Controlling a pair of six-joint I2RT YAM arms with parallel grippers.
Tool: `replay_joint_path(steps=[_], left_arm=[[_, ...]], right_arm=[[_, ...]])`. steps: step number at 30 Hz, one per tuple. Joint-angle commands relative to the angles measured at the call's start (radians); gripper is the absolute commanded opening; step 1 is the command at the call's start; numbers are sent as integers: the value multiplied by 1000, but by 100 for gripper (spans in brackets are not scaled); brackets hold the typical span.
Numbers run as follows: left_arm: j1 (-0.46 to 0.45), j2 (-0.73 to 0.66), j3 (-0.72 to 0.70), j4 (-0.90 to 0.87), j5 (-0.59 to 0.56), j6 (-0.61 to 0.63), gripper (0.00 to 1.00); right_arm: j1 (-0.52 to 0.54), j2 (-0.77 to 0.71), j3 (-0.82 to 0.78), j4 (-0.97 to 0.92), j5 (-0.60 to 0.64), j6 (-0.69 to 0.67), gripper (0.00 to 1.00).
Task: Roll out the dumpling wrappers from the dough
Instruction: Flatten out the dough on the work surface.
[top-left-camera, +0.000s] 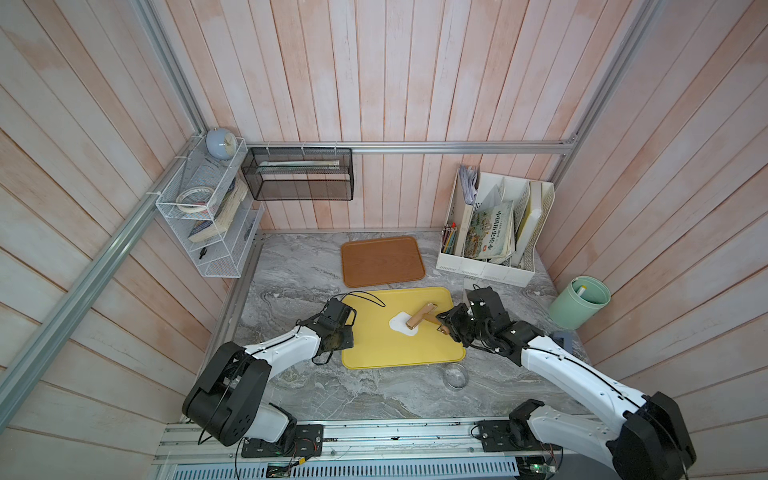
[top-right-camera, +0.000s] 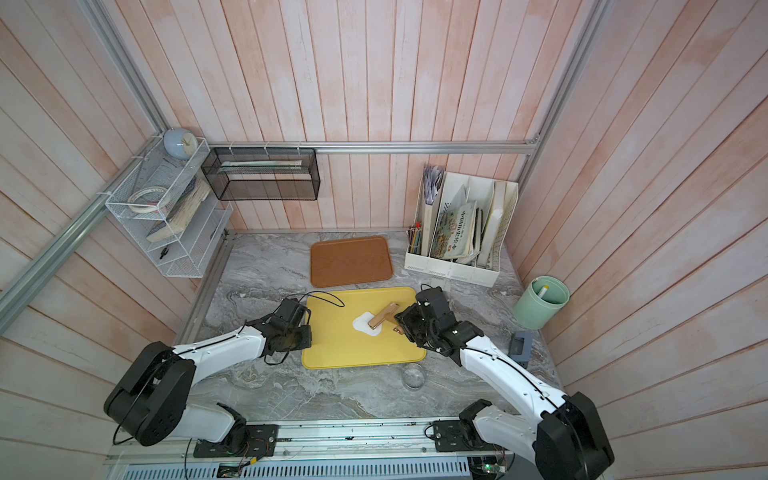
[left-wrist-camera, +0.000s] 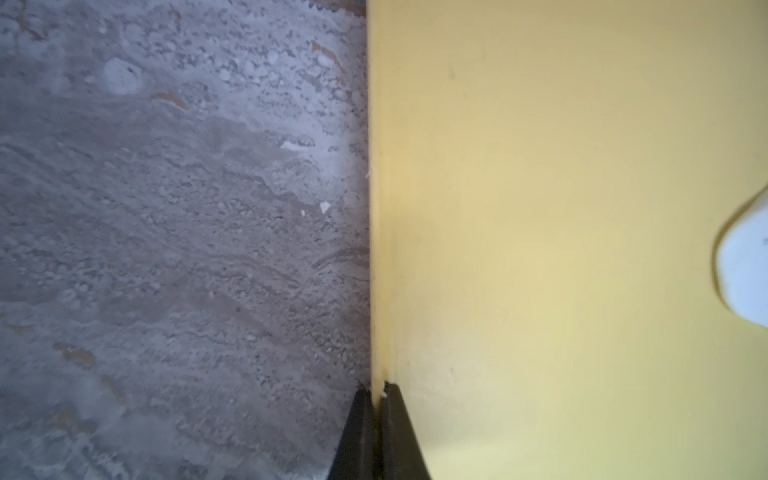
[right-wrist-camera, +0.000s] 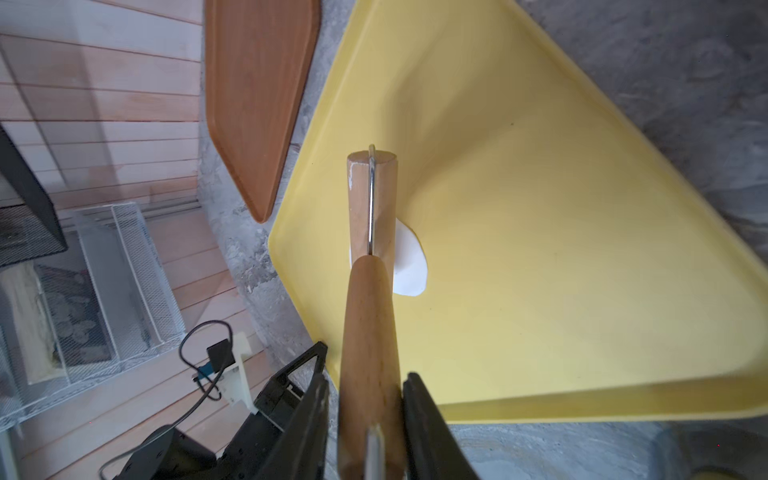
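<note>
The dough (top-left-camera: 399, 324) (top-right-camera: 361, 325) (right-wrist-camera: 410, 268) is a flattish white blob of irregular outline in the middle of the yellow tray (top-left-camera: 399, 353) (top-right-camera: 353, 353) (right-wrist-camera: 540, 249). A wooden roller (top-left-camera: 419, 316) (top-right-camera: 383, 316) (right-wrist-camera: 372, 199) is in the air above it. My right gripper (top-left-camera: 446, 322) (top-right-camera: 401, 325) (right-wrist-camera: 368, 378) is shut on the roller's handle. My left gripper (top-left-camera: 345, 337) (top-right-camera: 306, 336) (left-wrist-camera: 377, 388) is shut on the tray's left rim (left-wrist-camera: 376, 249). The dough's edge (left-wrist-camera: 744, 266) shows in the left wrist view. No dumpling wrappers are in view.
A brown tray (top-left-camera: 382, 261) lies just behind the yellow one. A small glass dish (top-left-camera: 455, 375) sits by the yellow tray's front right corner. At the right stand a white file organiser (top-left-camera: 494, 232) and a green bin (top-left-camera: 579, 302). Wire shelves (top-left-camera: 208, 216) hang at the left.
</note>
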Motion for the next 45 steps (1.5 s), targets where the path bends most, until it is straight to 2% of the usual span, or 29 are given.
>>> replay_joint_path(steps=[1, 11, 18, 25, 30, 33, 36, 39, 45], left_arm=[[-9, 60, -36, -105, 12, 12, 0], [-12, 61, -36, -106, 7, 13, 0], [-15, 58, -38, -103, 5, 15, 0], [-15, 59, -39, -103, 5, 15, 0], [-15, 62, -35, -107, 5, 13, 0], [-15, 67, -32, -109, 4, 13, 0], [-15, 62, -35, -107, 4, 15, 0], [-17, 62, -36, -106, 5, 15, 0], [-17, 61, -36, -105, 3, 11, 0]], right_arm=[[52, 2, 5, 63, 128, 123, 0], [88, 135, -35, -8, 243, 180, 0], [99, 185, -87, -2, 270, 231, 0], [99, 102, -78, -112, 248, 212, 0], [134, 99, -91, -169, 244, 222, 0], [131, 179, -105, -120, 276, 232, 0], [131, 320, -43, -103, 278, 203, 0], [134, 375, -4, -114, 286, 190, 0], [125, 232, -9, -110, 328, 176, 0]])
